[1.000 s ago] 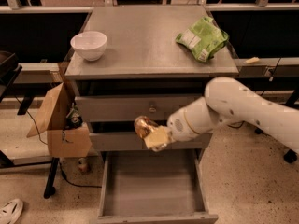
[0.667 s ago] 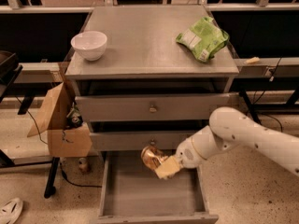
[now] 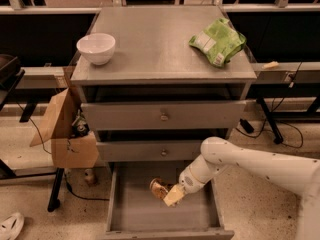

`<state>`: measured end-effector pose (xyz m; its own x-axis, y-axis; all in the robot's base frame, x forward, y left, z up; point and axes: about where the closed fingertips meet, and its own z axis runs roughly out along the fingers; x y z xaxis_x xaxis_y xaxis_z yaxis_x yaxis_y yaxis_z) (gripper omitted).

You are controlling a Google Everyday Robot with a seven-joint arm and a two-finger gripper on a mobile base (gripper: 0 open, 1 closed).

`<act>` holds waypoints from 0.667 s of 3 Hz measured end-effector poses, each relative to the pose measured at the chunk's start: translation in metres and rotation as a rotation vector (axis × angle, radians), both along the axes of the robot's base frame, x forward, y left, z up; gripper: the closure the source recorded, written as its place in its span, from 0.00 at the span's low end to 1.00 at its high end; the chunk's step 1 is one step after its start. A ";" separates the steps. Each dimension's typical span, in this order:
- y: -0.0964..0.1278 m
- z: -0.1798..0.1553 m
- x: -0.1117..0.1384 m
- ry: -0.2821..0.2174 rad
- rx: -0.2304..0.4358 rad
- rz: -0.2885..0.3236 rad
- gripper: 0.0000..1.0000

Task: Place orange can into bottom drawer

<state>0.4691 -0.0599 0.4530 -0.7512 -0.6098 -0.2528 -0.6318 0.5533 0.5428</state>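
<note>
The orange can (image 3: 159, 188) is a small copper-orange can held in my gripper (image 3: 167, 193), inside the open bottom drawer (image 3: 137, 211). It hangs low over the drawer's grey floor, near the middle. My gripper is shut on the can, with a pale finger (image 3: 173, 196) showing on its right side. My white arm (image 3: 250, 164) reaches in from the right. The bottom drawer is pulled out wide below two closed upper drawers (image 3: 162, 115) with round knobs.
A white bowl (image 3: 96, 48) stands at the left of the cabinet top and a green snack bag (image 3: 218, 40) lies at the right. An open cardboard box (image 3: 67, 134) stands on the floor left of the cabinet. Cables run along the floor on the right.
My gripper has moved down with the can, from in front of the middle drawer into the open bottom drawer. The bowl and the bag have not moved.
</note>
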 end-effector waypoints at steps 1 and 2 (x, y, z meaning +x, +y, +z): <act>0.028 -0.048 0.040 0.043 -0.027 -0.021 1.00; 0.047 -0.100 0.050 0.115 -0.054 0.000 1.00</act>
<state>0.5192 -0.0126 0.3531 -0.7735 -0.6199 -0.1320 -0.5672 0.5840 0.5807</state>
